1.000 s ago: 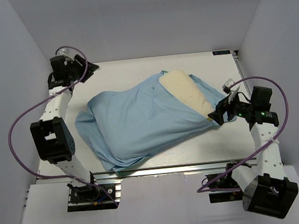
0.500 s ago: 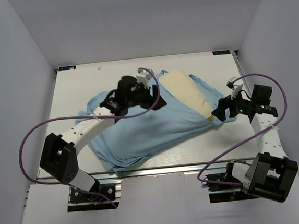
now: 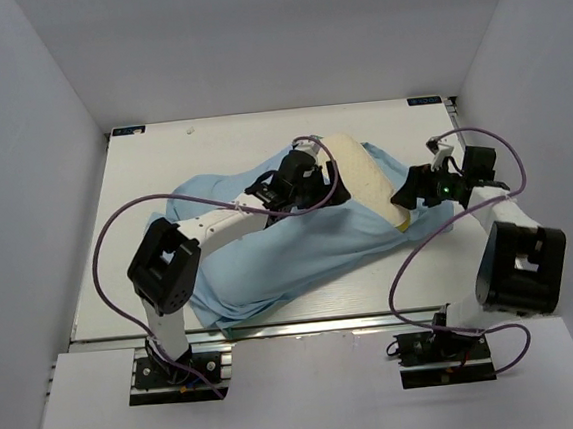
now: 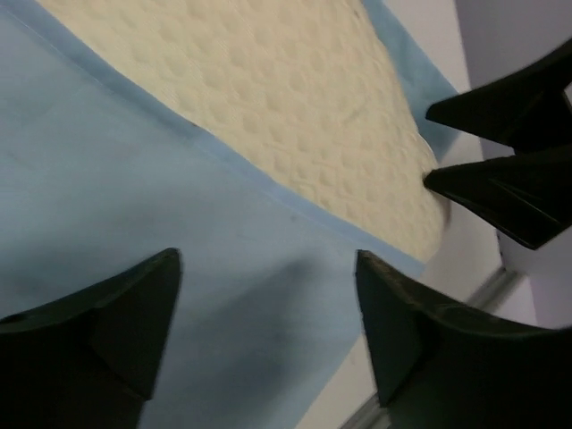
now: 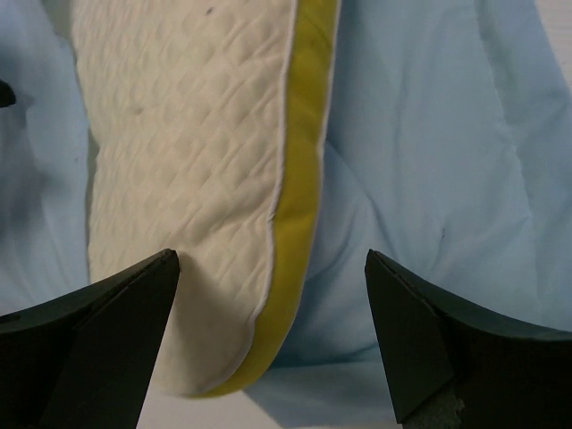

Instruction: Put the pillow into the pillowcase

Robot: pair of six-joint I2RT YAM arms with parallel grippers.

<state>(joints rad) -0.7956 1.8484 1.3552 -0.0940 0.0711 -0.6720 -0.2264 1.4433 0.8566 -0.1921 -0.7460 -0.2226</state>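
Movement on the left is the big change: within the last second our left arm has swung from the far-left corner of the counter (image 3: 161, 155) to the middle. The left tool (image 4: 268, 268) now hangs over the pillowcase (image 3: 269, 246), just short of its hem (image 4: 223, 161). Its fingers have been widening on the way and stand spread, with nothing between them. The right tool (image 5: 270, 259) was already by the pillow's right end and has come down lower. It is spread wide too, with the yellow-piped corner of the pillow (image 3: 363, 173) framed between its fingers. We cannot tell whether it touches that corner.

The pillow lies centre-right on the counter, most of it already covered by the blue cloth. Only its right end sticks out of the open mouth.

We judge the task to be near its finish. Both tools seem placed to work together, the left to catch the hem and draw it over, the right to push or steady the bare end.
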